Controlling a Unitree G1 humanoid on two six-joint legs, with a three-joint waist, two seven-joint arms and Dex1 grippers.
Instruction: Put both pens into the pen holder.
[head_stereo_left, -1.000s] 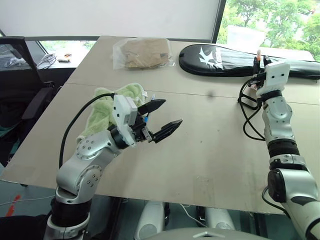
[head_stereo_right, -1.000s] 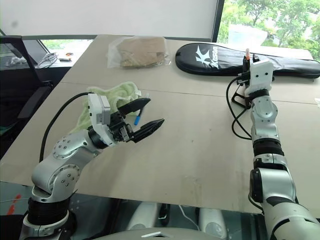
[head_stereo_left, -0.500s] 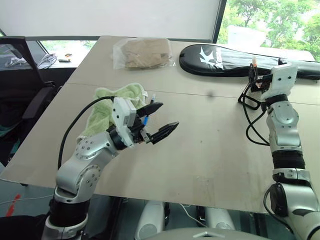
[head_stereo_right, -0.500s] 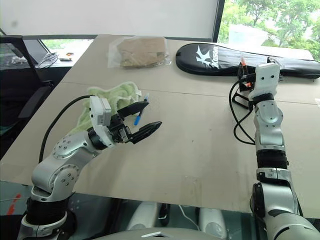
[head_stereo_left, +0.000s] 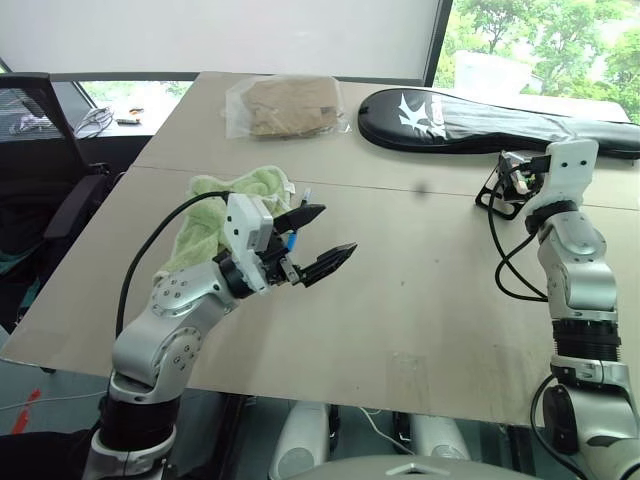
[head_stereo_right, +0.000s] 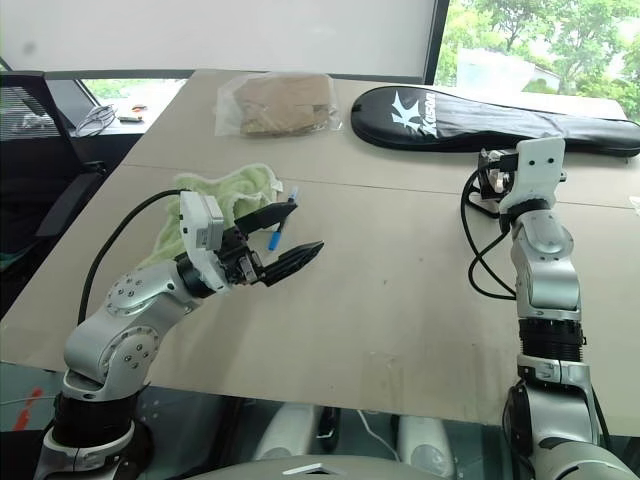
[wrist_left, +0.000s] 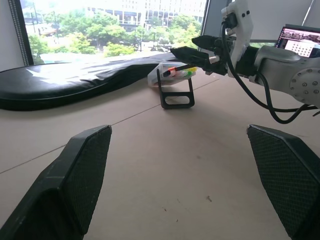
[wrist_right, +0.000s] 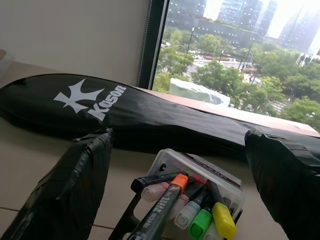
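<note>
Two pens here: the orange-ended pen (wrist_right: 167, 202) is already sitting in the pen holder (wrist_left: 176, 86) at the far right of the desk (head_stereo_left: 420, 290), next to the racket bag (head_stereo_left: 480, 120). The blue-capped pen (head_stereo_right: 275, 232) lies by the green towel (head_stereo_left: 215, 215). Right claw (wrist_left: 192, 52) hangs spread and empty at the holder; left claw (head_stereo_left: 318, 240) is wide open too.
</note>
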